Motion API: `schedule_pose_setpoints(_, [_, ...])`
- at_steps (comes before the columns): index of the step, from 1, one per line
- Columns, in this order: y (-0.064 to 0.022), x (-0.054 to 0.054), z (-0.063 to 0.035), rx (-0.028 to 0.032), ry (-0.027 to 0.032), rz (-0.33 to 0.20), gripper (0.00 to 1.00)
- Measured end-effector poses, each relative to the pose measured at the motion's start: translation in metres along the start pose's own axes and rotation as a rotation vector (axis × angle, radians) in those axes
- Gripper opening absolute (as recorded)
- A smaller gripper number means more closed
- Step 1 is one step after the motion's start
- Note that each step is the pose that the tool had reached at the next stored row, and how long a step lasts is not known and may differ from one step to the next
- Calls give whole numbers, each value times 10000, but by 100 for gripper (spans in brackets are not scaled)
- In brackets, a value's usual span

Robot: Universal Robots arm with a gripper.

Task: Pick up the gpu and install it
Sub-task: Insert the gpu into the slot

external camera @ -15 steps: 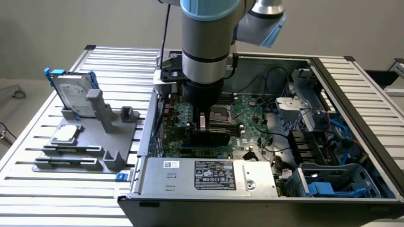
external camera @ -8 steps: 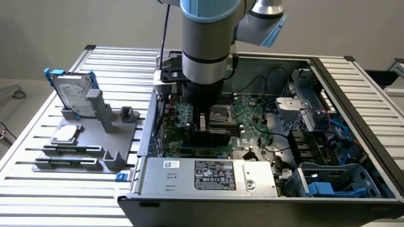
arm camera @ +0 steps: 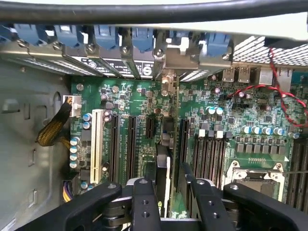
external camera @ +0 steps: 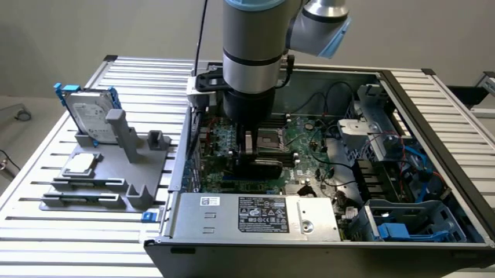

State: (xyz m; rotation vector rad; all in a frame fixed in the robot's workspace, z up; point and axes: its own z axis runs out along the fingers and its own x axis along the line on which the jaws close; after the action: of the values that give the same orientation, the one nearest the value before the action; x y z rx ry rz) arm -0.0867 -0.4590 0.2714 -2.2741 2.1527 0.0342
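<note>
The gpu (arm camera: 165,144) stands on edge in a slot of the green motherboard (arm camera: 122,94), and its grey end bracket (arm camera: 168,62) meets the case's rear slot row. My gripper (arm camera: 171,185) straddles the card's near end. Its black fingers (arm camera: 144,202) are open, one on each side, with a little space to the card. In the exterior view the gripper (external camera: 259,152) reaches straight down into the open computer case (external camera: 433,127), and the card's black cover (external camera: 259,168) shows just below it.
A grey fixture (external camera: 101,174) at the exterior view's left holds a silver hard drive in a blue frame (external camera: 89,116) and a small silver processor chip (external camera: 83,164). Inside the case are a power supply (external camera: 255,214), red wires (arm camera: 284,101) and blue drive bays (external camera: 402,229).
</note>
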Motion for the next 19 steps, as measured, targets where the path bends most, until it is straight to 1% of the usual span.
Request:
schedule_pose_setpoints(3, [1,-2,-101,-2,0,1,33])
schedule_pose_setpoints(5, [1,-3,-127,-3,0,0,33])
schedule_pose_setpoints(8, [1,-3,-126,-2,-7,0,31])
schedule_pose_setpoints(11, [1,-3,-127,-2,-17,0,13])
schedule_pose_setpoints(14, [1,-3,-124,-1,-32,-1,11])
schedule_pose_setpoints(19, [1,-2,-78,5,-96,-6,11])
